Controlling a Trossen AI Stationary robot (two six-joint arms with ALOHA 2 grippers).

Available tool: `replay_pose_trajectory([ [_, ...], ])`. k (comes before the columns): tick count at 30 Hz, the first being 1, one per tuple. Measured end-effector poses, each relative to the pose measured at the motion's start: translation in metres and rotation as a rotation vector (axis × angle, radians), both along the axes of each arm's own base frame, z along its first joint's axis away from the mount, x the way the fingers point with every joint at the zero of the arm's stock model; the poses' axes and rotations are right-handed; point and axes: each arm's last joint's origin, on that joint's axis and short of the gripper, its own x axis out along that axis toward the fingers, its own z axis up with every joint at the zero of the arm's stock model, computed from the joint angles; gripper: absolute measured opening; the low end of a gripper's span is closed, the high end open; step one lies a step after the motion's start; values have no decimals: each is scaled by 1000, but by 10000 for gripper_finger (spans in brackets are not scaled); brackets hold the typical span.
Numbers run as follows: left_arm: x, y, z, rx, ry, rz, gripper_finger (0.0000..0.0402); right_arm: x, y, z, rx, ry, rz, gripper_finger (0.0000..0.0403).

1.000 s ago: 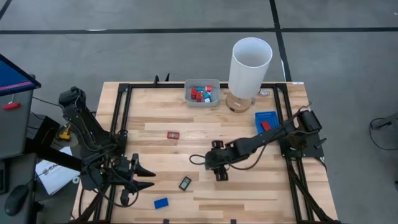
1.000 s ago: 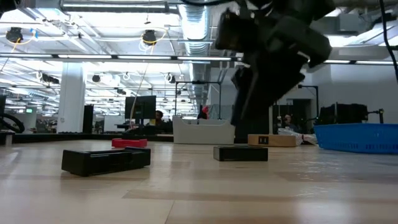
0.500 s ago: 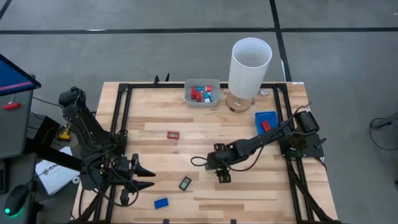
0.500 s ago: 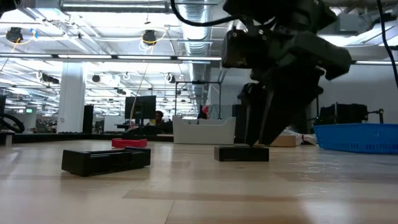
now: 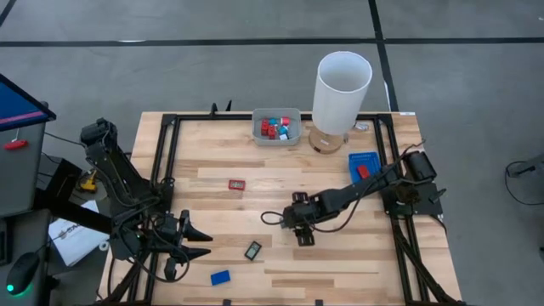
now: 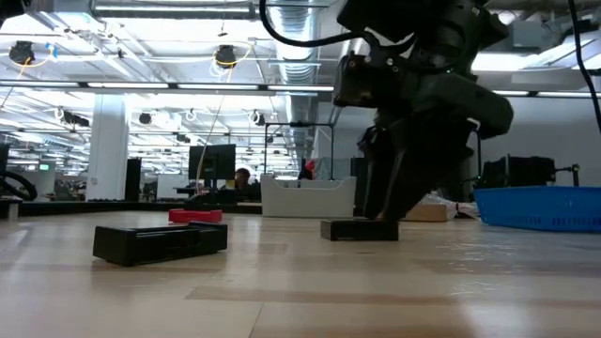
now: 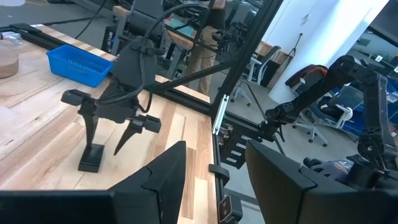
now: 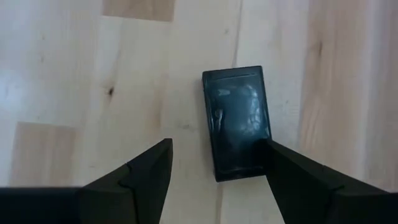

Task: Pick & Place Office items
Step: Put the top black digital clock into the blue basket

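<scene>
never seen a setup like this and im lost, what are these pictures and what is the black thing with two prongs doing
This is a robot with two dark arms at a wooden table, each ending in a two-finger gripper. One picture looks straight down, one looks level across the tabletop, and two come from cameras on the wrists.

The right gripper is lowered over a small black block, its fingers open, one on each side; nothing is held. The left gripper waits open near the table's front left.

Loose on the wood lie a red framed rectangle, a black framed rectangle and a blue block. The grey tray holds small coloured pieces, beside a white cylinder and a blue tray.
</scene>
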Motion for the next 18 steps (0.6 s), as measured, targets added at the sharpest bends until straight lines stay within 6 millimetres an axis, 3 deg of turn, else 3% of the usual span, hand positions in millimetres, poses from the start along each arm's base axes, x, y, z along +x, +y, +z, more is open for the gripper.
replay_pose_trajectory([
  [18,0,0,1,-16,-8,-2,163,4,-16,-4,-3,-32,-27,240],
])
